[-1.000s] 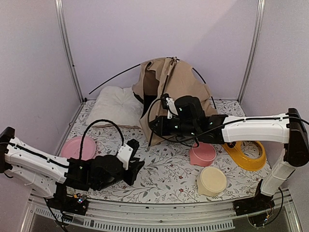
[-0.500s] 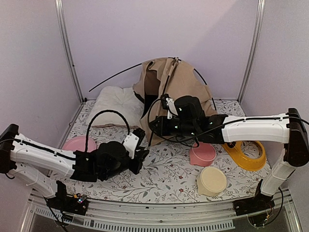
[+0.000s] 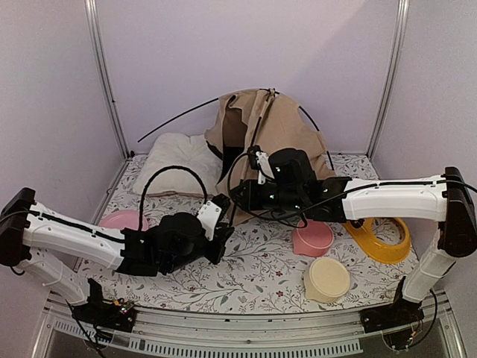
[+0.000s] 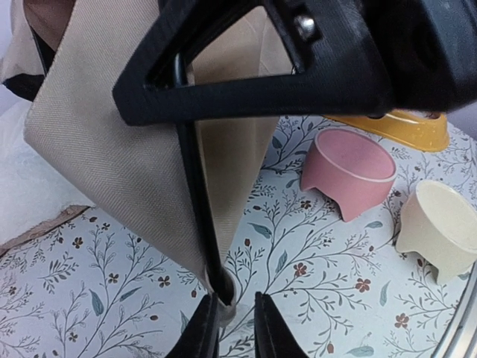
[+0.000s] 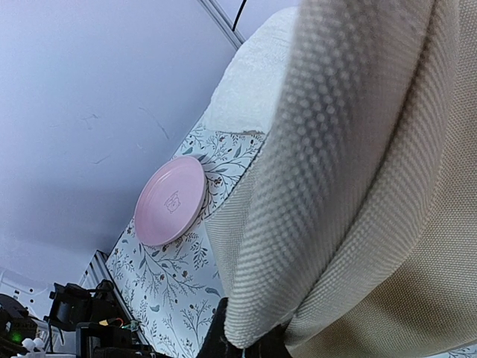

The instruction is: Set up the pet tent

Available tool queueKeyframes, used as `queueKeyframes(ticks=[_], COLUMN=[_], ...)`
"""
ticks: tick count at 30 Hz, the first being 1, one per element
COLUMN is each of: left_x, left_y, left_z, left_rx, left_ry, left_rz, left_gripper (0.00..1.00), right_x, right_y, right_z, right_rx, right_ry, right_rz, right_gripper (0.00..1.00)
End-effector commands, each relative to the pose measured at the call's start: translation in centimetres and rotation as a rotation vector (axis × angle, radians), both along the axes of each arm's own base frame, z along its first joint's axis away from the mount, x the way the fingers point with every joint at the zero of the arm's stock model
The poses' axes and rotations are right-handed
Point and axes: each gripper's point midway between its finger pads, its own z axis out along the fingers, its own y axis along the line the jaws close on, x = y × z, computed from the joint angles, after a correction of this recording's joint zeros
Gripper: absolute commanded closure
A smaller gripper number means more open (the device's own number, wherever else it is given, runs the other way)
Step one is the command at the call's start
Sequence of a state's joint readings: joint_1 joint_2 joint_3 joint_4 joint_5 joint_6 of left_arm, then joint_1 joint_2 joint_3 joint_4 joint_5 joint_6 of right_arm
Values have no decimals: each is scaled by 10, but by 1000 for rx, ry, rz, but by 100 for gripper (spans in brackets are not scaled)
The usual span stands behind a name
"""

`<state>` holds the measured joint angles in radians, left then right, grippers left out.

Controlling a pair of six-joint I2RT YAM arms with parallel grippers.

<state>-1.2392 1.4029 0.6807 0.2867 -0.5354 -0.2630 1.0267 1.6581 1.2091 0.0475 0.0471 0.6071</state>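
The tan pet tent [image 3: 264, 134] stands half-raised at the back, with a thin black pole [image 3: 175, 119] arcing out to its left. My right gripper [image 3: 241, 197] is shut on a fold of the tent's front fabric [image 5: 335, 186], and its dark fingertips [image 5: 223, 339] barely show under the cloth. My left gripper [image 3: 223, 227] is low at the tent's front corner [image 4: 112, 149]. Its jaws stand narrowly apart around the ringed corner, where a black pole [image 4: 195, 201] ends. The ring touches the left finger [image 4: 203, 328], and a gap shows on the other side.
A white cushion [image 3: 182, 164] lies at the back left and a pink plate [image 3: 123, 221] at the left. A pink bowl [image 3: 313, 239], a cream bowl [image 3: 328, 278] and a yellow feeder [image 3: 380, 239] stand to the right. Metal frame posts flank the back wall.
My left arm has reached forward and to the right, up to the tent's front corner, and its jaws have narrowed a little. The right arm and the tent have stayed still.
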Motion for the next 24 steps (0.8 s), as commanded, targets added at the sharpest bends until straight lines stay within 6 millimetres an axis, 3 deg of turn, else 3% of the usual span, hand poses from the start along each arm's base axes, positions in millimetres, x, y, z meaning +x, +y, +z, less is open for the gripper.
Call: queueKeyframes(ticks=[1,24], left_x=[12,18], left_y=[-1,-1], left_z=[7,-6], left_rx=[1,67], left_ry=[-18,-10], left_rz=[32,57], left_gripper=[83,85], right_x=[0,0], right_y=[7,6], right_z=[19,22], right_rx=[39,38], right_ry=[-26,-31], right_rz=[6,2], right_gripper=[100,100])
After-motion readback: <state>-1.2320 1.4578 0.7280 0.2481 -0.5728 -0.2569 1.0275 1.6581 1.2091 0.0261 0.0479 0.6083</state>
